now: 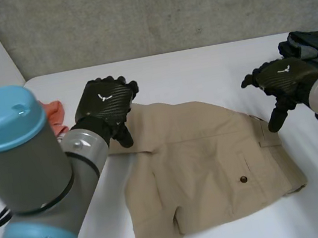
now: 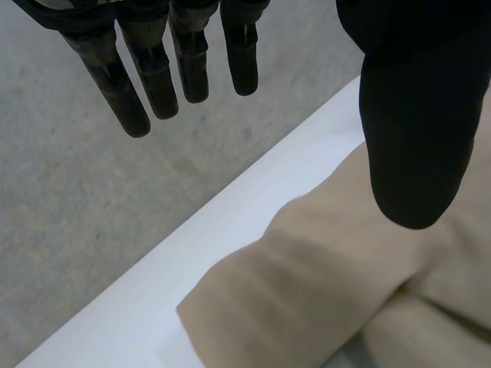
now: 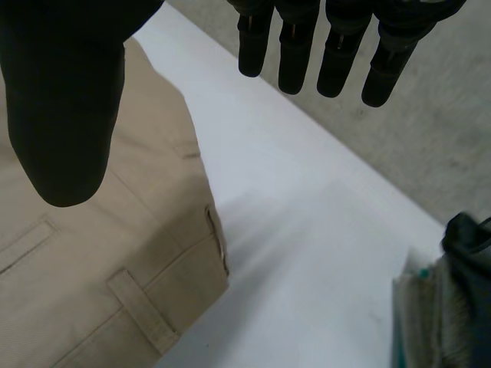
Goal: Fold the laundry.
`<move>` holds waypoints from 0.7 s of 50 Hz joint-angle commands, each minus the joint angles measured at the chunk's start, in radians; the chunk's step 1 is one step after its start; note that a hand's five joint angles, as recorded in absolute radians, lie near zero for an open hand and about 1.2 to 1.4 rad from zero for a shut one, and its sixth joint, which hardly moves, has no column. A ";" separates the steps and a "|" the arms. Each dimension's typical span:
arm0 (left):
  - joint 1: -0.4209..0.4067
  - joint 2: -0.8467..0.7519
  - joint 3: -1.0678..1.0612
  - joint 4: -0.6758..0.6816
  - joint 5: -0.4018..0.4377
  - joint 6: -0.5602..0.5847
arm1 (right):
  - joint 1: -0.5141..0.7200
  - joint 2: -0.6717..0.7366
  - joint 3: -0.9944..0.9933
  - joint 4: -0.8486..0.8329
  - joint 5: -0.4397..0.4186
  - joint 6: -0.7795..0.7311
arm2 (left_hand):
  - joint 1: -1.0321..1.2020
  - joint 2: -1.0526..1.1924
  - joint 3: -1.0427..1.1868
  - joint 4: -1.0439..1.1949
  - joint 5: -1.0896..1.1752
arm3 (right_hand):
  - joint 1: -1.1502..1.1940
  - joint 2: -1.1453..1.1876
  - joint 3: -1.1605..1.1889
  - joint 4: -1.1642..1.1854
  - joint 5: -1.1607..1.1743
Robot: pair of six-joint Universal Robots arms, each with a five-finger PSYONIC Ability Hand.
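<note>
A pair of tan shorts (image 1: 203, 166) lies unfolded on the white table (image 1: 199, 69), with a buttoned back pocket facing up. My left hand (image 1: 105, 106) hovers over the shorts' far left corner, fingers (image 2: 153, 69) straight and spread from the thumb (image 2: 418, 115), holding nothing. My right hand (image 1: 281, 83) hangs above the waistband end at the right, fingers (image 3: 337, 46) straight, thumb (image 3: 65, 100) apart, also empty. The tan cloth (image 2: 322, 276) lies below the left palm. The waistband with belt loops (image 3: 138, 307) lies below the right palm.
An orange garment (image 1: 54, 115) lies at the table's left behind my left arm. A dark green and grey pile of clothes (image 1: 315, 47) sits at the far right edge, its grey fabric (image 3: 453, 299) close to my right hand. A grey wall stands behind the table.
</note>
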 commanded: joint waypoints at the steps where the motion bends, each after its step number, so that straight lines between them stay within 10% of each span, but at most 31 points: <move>1: 0.071 -0.186 0.075 0.015 0.004 -0.001 | 0.004 0.147 -0.051 -0.006 0.001 0.015 | 0.015 0.013 0.012 0.024 0.030 | -0.015 -0.021 -0.002 -0.005 0.018; 17: 0.145 -0.369 0.171 0.026 0.143 0.002 | 0.047 0.316 -0.079 -0.190 0.062 0.010 | 0.023 0.022 0.021 0.032 0.039 | -0.018 -0.024 -0.005 -0.008 0.015; 25: 0.123 -0.447 0.248 0.017 0.133 0.002 | 0.096 0.362 -0.137 -0.201 0.078 0.015 | 0.349 0.347 0.346 0.358 0.364 | 0.498 0.492 0.512 0.509 0.532; 31: 0.097 -0.336 0.207 0.017 0.116 0.000 | 0.093 0.291 -0.123 -0.207 0.148 0.012 | 0.306 0.304 0.303 0.314 0.321 | -0.140 -0.146 -0.127 -0.130 -0.107; 35: 0.103 -0.184 0.118 0.029 0.079 0.000 | 0.086 0.163 -0.117 -0.207 0.151 0.004 | 0.056 0.054 0.053 0.065 0.072 | -0.146 -0.152 -0.133 -0.135 -0.112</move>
